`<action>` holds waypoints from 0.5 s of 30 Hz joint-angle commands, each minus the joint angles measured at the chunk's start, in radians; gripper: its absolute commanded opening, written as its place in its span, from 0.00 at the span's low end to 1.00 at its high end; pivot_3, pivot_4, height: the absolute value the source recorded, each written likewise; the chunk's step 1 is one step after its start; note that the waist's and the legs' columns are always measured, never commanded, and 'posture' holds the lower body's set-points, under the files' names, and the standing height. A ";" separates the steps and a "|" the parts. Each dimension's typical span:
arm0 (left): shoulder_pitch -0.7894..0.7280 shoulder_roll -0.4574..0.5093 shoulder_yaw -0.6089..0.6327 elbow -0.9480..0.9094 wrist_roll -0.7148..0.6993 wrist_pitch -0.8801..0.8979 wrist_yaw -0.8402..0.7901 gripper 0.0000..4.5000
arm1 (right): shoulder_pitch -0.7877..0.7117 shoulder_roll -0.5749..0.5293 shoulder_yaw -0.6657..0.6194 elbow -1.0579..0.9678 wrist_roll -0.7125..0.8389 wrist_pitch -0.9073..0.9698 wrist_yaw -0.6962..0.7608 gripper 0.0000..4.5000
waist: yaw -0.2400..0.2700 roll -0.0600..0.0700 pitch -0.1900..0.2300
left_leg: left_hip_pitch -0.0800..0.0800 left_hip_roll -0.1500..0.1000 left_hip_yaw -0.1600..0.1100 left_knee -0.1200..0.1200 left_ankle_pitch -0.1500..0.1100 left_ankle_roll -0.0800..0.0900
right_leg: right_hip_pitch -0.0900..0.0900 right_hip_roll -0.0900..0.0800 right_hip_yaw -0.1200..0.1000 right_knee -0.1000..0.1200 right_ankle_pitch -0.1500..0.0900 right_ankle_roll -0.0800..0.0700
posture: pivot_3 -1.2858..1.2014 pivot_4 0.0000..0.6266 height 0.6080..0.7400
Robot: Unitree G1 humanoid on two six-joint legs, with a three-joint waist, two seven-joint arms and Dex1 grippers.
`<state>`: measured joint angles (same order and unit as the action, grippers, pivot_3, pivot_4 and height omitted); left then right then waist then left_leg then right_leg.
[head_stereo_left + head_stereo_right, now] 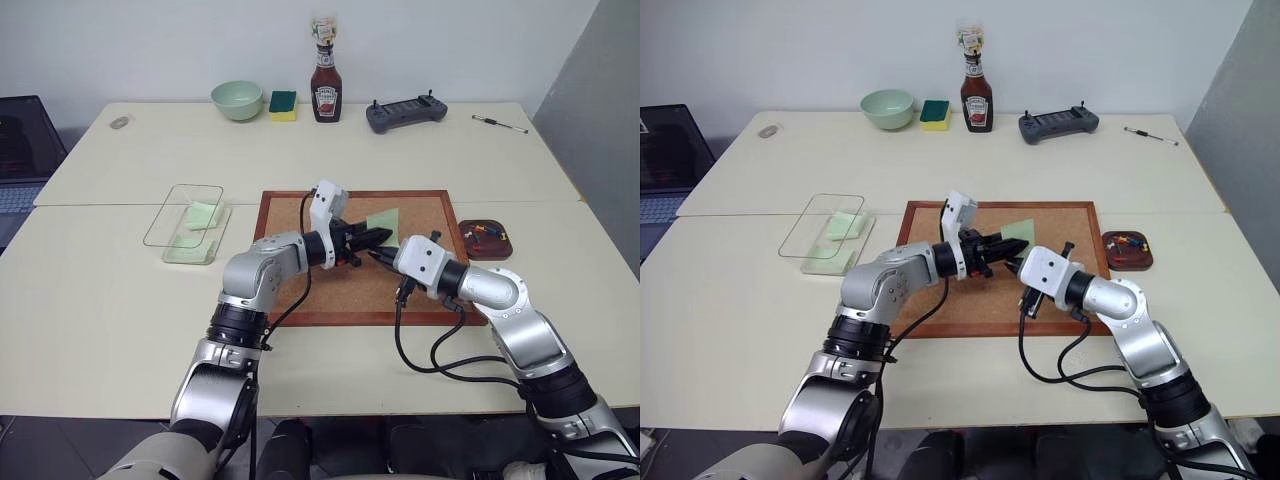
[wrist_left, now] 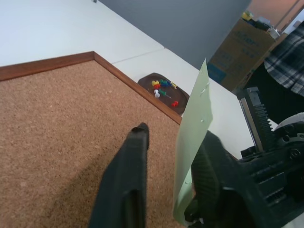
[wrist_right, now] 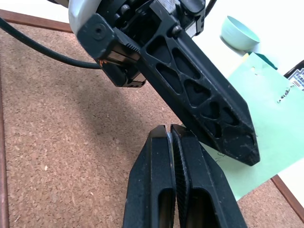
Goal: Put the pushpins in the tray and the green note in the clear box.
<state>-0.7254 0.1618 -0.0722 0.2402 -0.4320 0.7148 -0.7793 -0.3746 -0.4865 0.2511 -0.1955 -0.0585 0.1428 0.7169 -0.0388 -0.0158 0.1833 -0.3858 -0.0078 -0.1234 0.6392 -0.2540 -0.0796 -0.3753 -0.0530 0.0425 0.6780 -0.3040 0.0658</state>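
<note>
The green note stands on edge above the corkboard. My right gripper is shut on its lower corner. My left gripper reaches in from the left with its fingers on either side of the sheet. One finger lies against the paper and the other finger stands a little off it, so the jaws are still open. Right of the board, the brown tray holds several coloured pushpins. The clear box sits left of the board with pale green notes inside.
Along the far edge of the table are a green bowl, a sponge, a ketchup bottle, a controller and a pen. A laptop is at far left. A person in a plaid sleeve is beyond the table.
</note>
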 commanded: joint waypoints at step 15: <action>0.012 -0.001 0.038 0.001 -0.010 0.016 0.027 0.00 | -0.012 0.008 -0.080 -0.044 0.030 -0.108 -0.050 0.00 | 0.001 0.000 0.000 | 0.000 0.000 0.000 0.000 0.000 0.000 | 0.000 0.000 0.000 0.000 0.000 0.000 | 0.52 0.24 1.00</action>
<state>-0.7126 0.1615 -0.0519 0.2464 -0.4330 0.7367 -0.7650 -0.3819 -0.4790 0.2160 -0.1954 -0.0562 0.0663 0.6850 -0.0373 -0.0163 0.1835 -0.3858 -0.0079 -0.1234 0.6394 -0.2540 -0.0797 -0.3753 -0.0531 0.0425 0.6781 -0.3040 0.0658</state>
